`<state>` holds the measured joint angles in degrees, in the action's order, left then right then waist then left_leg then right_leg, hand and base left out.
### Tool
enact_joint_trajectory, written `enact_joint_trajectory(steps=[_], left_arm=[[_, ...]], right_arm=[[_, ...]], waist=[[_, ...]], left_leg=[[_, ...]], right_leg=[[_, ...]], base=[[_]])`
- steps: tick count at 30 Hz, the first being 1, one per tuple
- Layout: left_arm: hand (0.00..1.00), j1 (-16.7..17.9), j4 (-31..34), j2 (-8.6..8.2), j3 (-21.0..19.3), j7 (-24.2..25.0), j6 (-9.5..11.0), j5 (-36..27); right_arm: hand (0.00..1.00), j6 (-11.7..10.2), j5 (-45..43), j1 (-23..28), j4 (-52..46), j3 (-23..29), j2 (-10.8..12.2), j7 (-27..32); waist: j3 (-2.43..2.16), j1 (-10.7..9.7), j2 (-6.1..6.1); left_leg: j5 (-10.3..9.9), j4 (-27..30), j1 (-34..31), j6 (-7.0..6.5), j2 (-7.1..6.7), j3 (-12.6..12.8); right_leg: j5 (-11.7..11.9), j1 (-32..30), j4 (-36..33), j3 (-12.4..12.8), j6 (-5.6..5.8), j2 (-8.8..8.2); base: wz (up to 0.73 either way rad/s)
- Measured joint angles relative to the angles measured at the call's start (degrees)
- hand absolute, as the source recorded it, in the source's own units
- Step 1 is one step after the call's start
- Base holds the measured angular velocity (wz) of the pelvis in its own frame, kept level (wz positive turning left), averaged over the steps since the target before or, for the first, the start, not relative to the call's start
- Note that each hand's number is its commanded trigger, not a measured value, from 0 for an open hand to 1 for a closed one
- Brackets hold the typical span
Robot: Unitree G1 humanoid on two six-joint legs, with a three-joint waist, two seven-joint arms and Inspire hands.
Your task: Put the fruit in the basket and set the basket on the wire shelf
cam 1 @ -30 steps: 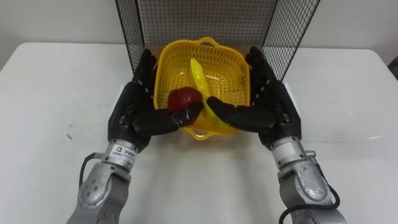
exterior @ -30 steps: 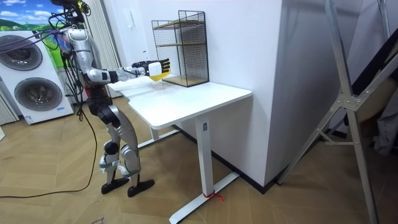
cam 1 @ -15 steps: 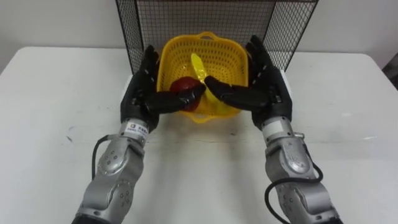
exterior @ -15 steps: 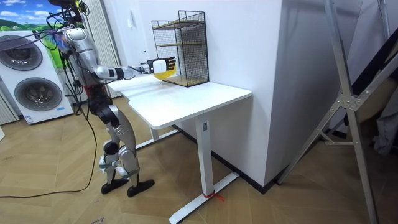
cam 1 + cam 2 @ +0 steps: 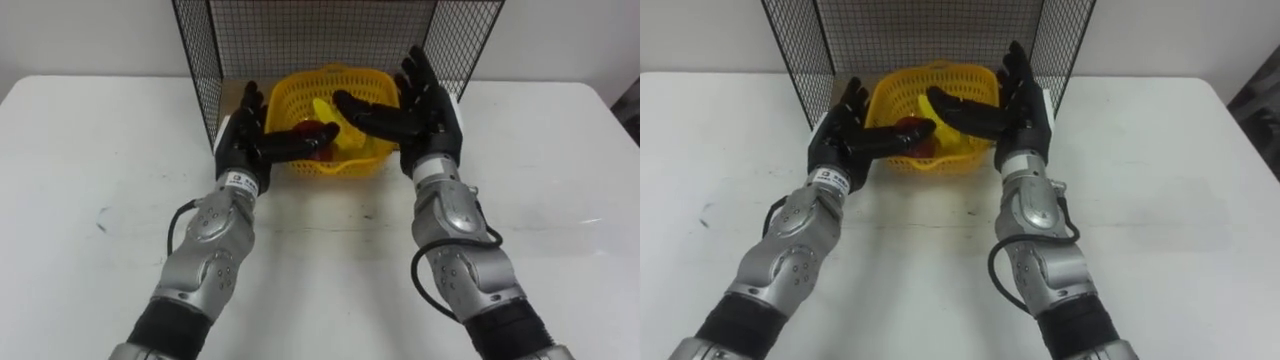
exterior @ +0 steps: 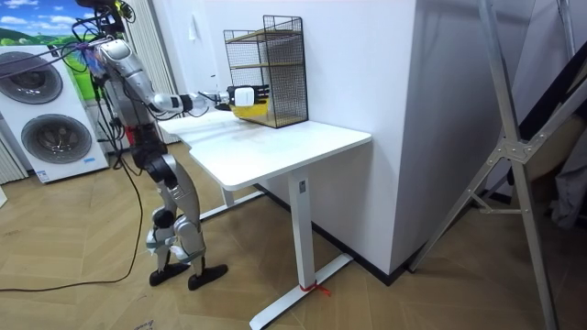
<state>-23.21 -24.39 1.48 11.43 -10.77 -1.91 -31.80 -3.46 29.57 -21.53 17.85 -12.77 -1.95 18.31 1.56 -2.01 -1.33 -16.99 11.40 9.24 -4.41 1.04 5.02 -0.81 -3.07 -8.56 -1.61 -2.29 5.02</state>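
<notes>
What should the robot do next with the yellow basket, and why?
Probably slide the basket a little deeper into the wire shelf, then let go. The left robot hand and right robot hand press its sides with straight fingers, the banana lies inside, and the basket's near edge sticks out past the shelf's front.
</notes>
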Motion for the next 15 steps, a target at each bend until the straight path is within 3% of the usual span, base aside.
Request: enact_joint_trajectory(steps=[4,6,7,8,9,10,11,13,15], left_arm=[[0.00,-0.95,-0.75,-0.03,-1.25,0.00,-0.96,0.07],[0.00,-1.02,-1.74,-0.04,-2.02,0.00,-1.90,0.40],[0.00,-1.02,-2.68,-0.15,-2.30,0.01,-2.44,1.65],[0.00,-1.08,-3.56,-0.29,-2.63,0.01,-2.78,2.55],[0.00,-1.46,-4.34,-0.33,-2.79,0.01,-2.78,2.54],[0.00,-3.09,-6.41,-0.36,-3.02,0.05,-2.78,2.41],[0.00,-3.86,-7.28,-0.70,-3.01,0.06,-2.77,2.44],[0.00,-3.99,-7.63,-0.69,-3.42,0.05,-2.84,2.37],[0.00,-4.56,-7.62,-0.68,-3.38,-0.01,-2.84,2.01]], right_arm=[[0.00,2.30,1.69,-2.35,3.31,-0.13,0.26,0.42],[0.00,3.69,2.22,-3.02,4.83,-0.28,0.42,0.45],[0.00,4.34,1.95,-3.31,5.94,-0.82,0.57,0.47],[0.00,4.74,1.54,-3.65,7.26,-1.08,0.94,0.51],[0.00,4.78,1.35,-4.21,8.48,-1.10,1.05,0.51],[0.00,5.08,1.83,-4.74,9.95,-0.56,0.85,0.51],[0.00,5.95,2.02,-4.63,10.01,-0.16,0.89,0.54],[0.00,7.25,1.31,-4.57,9.58,0.50,1.11,0.57],[0.00,7.33,1.36,-5.57,9.50,0.75,1.09,0.74]], waist=[[-0.01,0.64,0.01],[0.00,0.72,0.04],[0.18,0.87,0.38],[0.52,0.98,0.92],[0.64,0.96,1.05],[0.82,1.32,1.29],[0.99,1.56,1.77],[0.44,2.31,2.75],[0.46,2.41,2.56]], left_leg=[[-0.23,3.65,-0.56,0.42,0.11,3.09],[-1.19,12.36,-3.89,2.57,0.46,4.57],[-0.18,21.19,-8.11,5.94,0.49,3.85],[-0.38,25.99,-11.72,6.57,0.42,2.23],[-1.02,24.99,-12.96,5.66,0.85,1.09],[-1.08,19.97,-15.61,5.92,2.14,-1.24],[2.39,16.80,-17.95,5.28,3.43,-2.61],[2.91,16.14,-17.66,4.12,3.26,-1.16],[3.30,15.58,-17.25,3.37,2.73,-0.44]], right_leg=[[-0.12,0.59,-0.30,0.73,-0.20,0.12],[-0.87,0.90,-1.13,0.64,-0.55,-0.40],[-1.47,0.93,-2.52,1.89,-0.37,-1.38],[-2.32,0.89,-3.95,2.89,-0.08,-2.33],[-2.88,0.78,-4.69,2.99,0.07,-2.42],[-4.02,-0.01,-6.69,3.02,0.16,-2.25],[-5.70,-1.33,-9.36,3.46,0.60,-2.06],[-7.07,-2.95,-12.26,4.28,1.53,-2.64],[-6.88,-2.86,-11.80,3.16,1.90,-3.34]], base=[[-0.21],[-0.22],[-0.16],[-0.13],[-0.07],[-0.04],[-0.16],[-0.29],[-0.08]])
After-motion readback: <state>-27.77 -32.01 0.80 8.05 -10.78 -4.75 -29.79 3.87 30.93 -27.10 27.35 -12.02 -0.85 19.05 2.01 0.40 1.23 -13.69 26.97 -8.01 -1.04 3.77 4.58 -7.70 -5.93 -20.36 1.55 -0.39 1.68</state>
